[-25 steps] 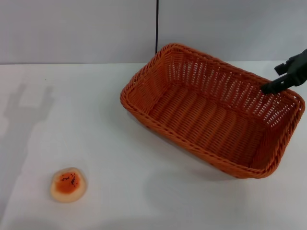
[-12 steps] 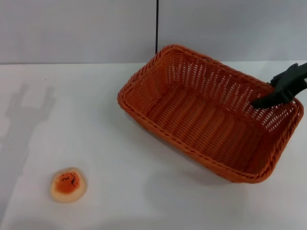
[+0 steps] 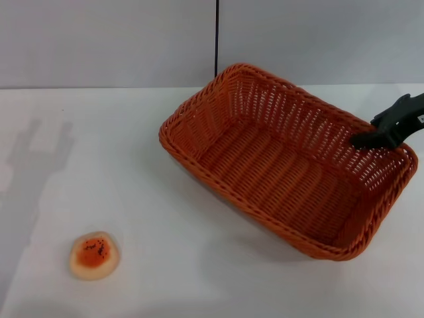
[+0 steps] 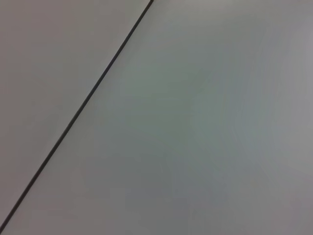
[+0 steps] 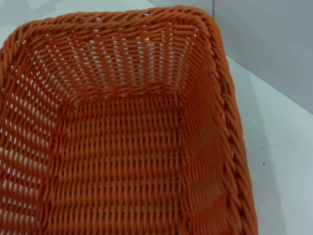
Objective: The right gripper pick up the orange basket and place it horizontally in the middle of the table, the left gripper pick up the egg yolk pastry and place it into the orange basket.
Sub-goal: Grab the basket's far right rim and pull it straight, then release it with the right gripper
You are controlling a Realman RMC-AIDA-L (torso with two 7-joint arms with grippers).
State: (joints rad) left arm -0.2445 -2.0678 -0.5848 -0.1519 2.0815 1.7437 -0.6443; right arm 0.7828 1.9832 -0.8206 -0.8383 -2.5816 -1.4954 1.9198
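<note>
Currently I have the right gripper (image 3: 376, 137) closing on the far right rim of the orange basket (image 3: 278, 165), one finger inside the wall and the rest outside, at the right edge of the head view. Over the last second the basket has shifted: its left corner has moved toward the left of the frame, its near right corner has moved slightly down, and the gripper has dropped lower against the rim. I read this as the grasping step in progress. The basket lies diagonally, upper centre to lower right, so it is not yet horizontal and sits right of the table's (image 3: 199, 265) middle.

The right wrist view shows the basket interior, which is empty.

The egg yolk pastry (image 3: 95, 255) has not moved; it rests at the lower left of the frame, well apart from the basket.

The left gripper is not visible in any view; its wrist camera faces the grey wall (image 4: 205, 122). Its pick cannot begin until the basket is released.
</note>
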